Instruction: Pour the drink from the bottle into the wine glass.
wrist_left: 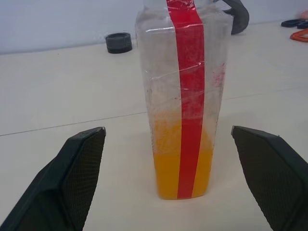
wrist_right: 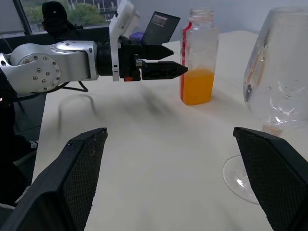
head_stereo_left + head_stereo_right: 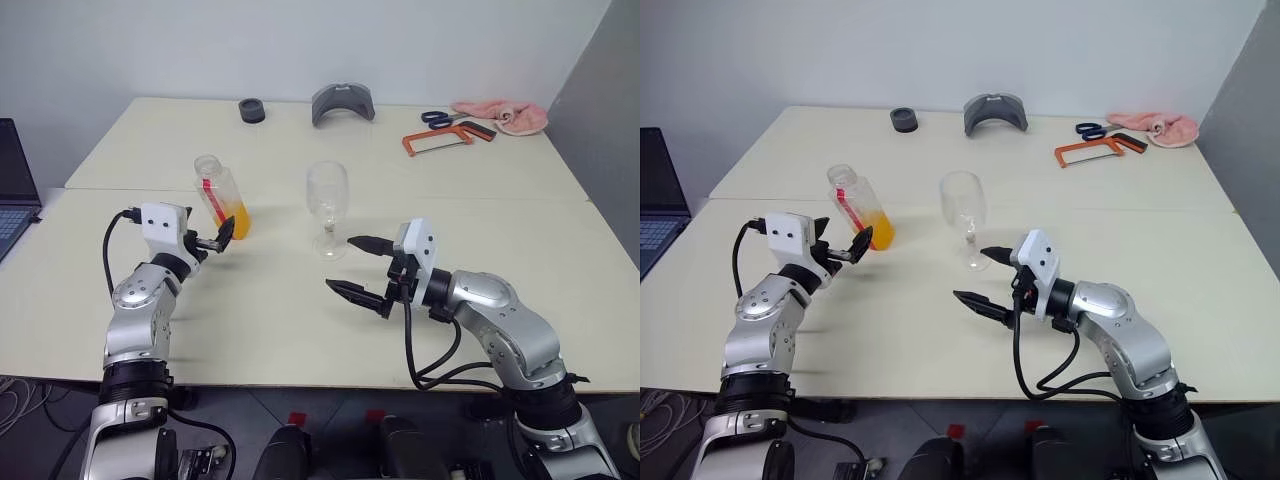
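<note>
Bottle [image 3: 222, 196] upright; left gripper [image 3: 222, 238] level (spread), near.

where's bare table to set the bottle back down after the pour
Bare patches: the near table between the left gripper and right gripper, in front of the bottle and wine glass, and the strip behind them. The far edge is crowded: black ring, grey holder, scissors, hacksaw, pink cloth.

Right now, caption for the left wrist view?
Open left claw facing the uncapped bottle, orange drink filling its lower part.
</note>
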